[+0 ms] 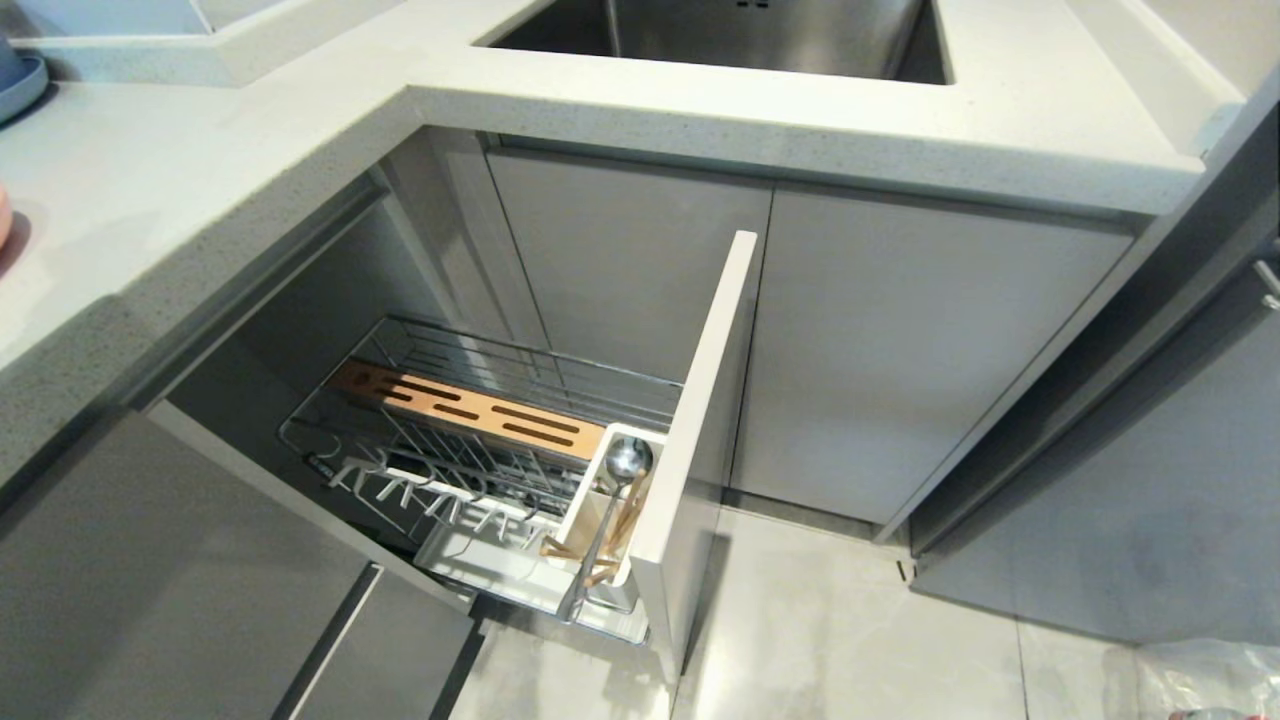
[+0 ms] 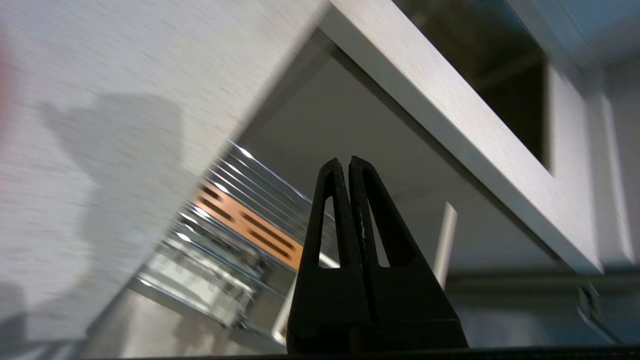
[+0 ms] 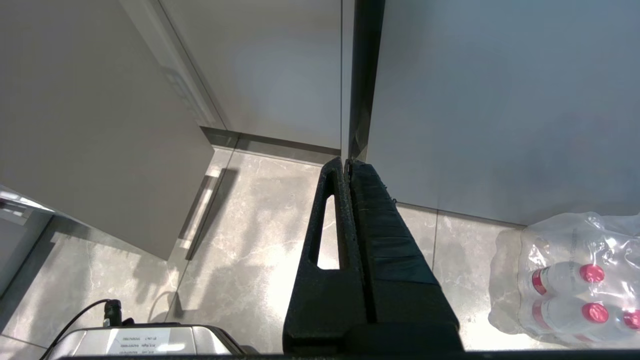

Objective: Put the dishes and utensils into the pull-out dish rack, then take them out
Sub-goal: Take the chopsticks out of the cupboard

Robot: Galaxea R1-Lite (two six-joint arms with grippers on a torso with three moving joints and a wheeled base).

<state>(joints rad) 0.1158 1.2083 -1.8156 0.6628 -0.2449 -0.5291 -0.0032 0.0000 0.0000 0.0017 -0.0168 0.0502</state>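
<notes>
The pull-out dish rack (image 1: pixel 450 440) stands drawn out of the low cabinet, its chrome wires and slotted orange-wood strip (image 1: pixel 470 405) bare of dishes. In its white utensil cup (image 1: pixel 600 520) stand the metal spoon (image 1: pixel 626 462) and the wooden chopsticks (image 1: pixel 612 540). The cream-white bowl is out of view. My left gripper (image 2: pixel 347 161) is shut and empty, hanging beside the countertop with the rack (image 2: pixel 235 220) beyond it. My right gripper (image 3: pixel 347 162) is shut, parked low over the floor. Neither arm shows in the head view.
The rack's pale grey front panel (image 1: pixel 700 430) juts into the floor space. The countertop (image 1: pixel 150 230) runs above on the left, and the steel sink (image 1: pixel 720 35) lies behind. A blue plate's edge (image 1: pixel 20 85) sits far left. A shrink-wrapped pack of bottles (image 3: pixel 575 280) lies on the floor.
</notes>
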